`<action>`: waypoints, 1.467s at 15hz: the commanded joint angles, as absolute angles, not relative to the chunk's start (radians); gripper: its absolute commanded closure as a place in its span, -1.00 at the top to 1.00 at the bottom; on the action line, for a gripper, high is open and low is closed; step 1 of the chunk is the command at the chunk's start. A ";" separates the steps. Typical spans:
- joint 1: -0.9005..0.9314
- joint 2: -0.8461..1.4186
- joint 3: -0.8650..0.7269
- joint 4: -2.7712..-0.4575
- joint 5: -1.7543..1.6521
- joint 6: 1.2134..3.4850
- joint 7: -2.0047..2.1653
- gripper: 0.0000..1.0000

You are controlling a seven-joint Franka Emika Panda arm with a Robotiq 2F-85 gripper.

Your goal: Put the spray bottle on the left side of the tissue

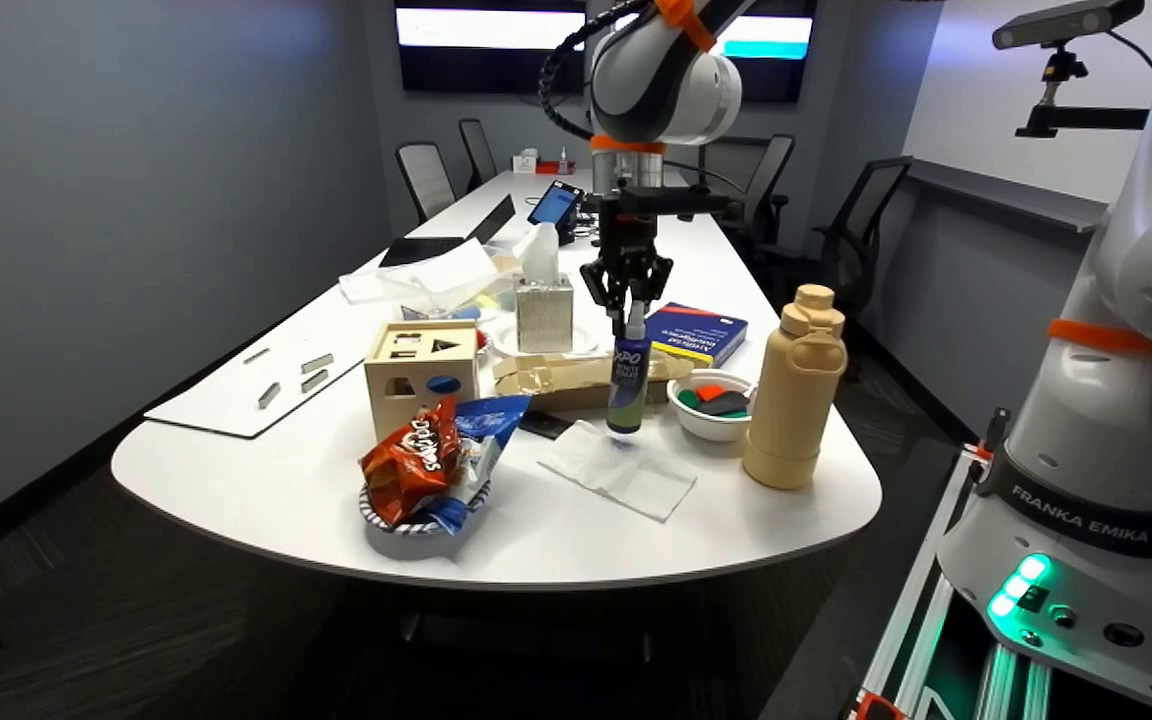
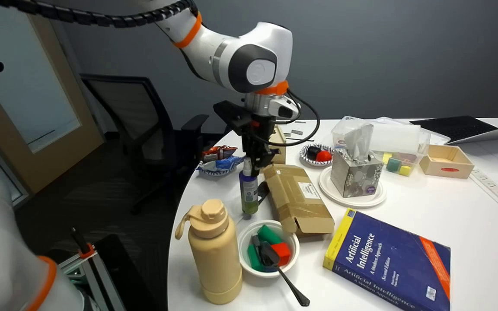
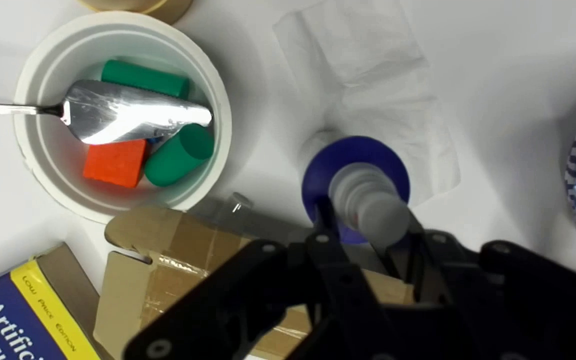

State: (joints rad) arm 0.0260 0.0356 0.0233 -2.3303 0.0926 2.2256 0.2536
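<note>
The spray bottle (image 1: 628,388) is slim and upright, with a blue and green label and a grey-white top. It also shows in an exterior view (image 2: 249,192) and, from above, in the wrist view (image 3: 355,150). My gripper (image 1: 629,308) is shut on its top, with one finger on each side in the wrist view (image 3: 365,215). The bottle's base is at the tissue's far corner; I cannot tell whether it touches down. The tissue (image 1: 626,480) is a flat white sheet, also in the wrist view (image 3: 378,65). It is hard to make out in an exterior view.
A tan bottle (image 1: 798,390) and a white bowl (image 3: 35,165) of blocks stand beside the tissue. A cardboard box (image 2: 296,203) lies behind the spray bottle. A chip-bag plate (image 1: 423,522), wooden shape box (image 1: 423,345), tissue box (image 1: 544,315) and blue book (image 2: 391,259) are near.
</note>
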 commanded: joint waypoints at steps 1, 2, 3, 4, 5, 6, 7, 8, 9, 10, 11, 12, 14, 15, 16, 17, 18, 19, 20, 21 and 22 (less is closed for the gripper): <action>0.041 -0.054 0.038 -2.340 0.070 2.179 0.247 -0.85; 0.045 -0.064 0.042 -2.340 0.070 2.168 0.247 -0.85; 0.050 -0.074 0.049 -2.342 0.078 2.156 0.236 -0.85; 0.055 -0.081 0.056 -2.345 0.080 2.149 0.232 -0.85; 0.061 -0.084 0.064 -2.348 0.082 2.139 0.236 -0.85; 0.067 -0.089 0.072 -2.353 0.085 2.131 0.234 -0.85; 0.075 -0.095 0.081 -2.361 0.086 2.126 0.236 -0.85; 0.081 -0.100 0.088 -2.369 0.085 2.129 0.237 -0.85; 0.088 -0.103 0.096 -2.378 0.090 2.133 0.234 -0.85; 0.095 -0.106 0.104 -2.388 0.096 2.142 0.232 -0.85; 0.103 -0.106 0.111 -2.399 0.104 2.153 0.224 -0.85; 0.110 -0.103 0.117 -2.407 0.114 2.161 0.217 -0.85; 0.124 -0.087 0.129 -2.414 0.129 2.168 0.205 -0.85; 0.131 -0.083 0.135 -2.420 0.134 2.171 0.201 -0.85; 0.139 -0.079 0.143 -2.426 0.139 2.177 0.194 -0.85; 0.147 -0.074 0.152 -2.430 0.140 2.187 0.189 -0.85; 0.155 -0.069 0.159 -2.432 0.139 2.195 0.183 -0.85; 0.163 -0.060 0.167 -2.431 0.137 2.199 0.179 -0.85; 0.172 -0.053 0.177 -2.429 0.134 2.203 0.178 -0.85; 0.181 -0.045 0.185 -2.425 0.134 2.206 0.173 -0.85; 0.190 -0.033 0.194 -2.419 0.127 2.214 0.171 -0.85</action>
State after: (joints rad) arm 0.1677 -0.0431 0.1732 -2.4197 0.1151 2.1864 0.1992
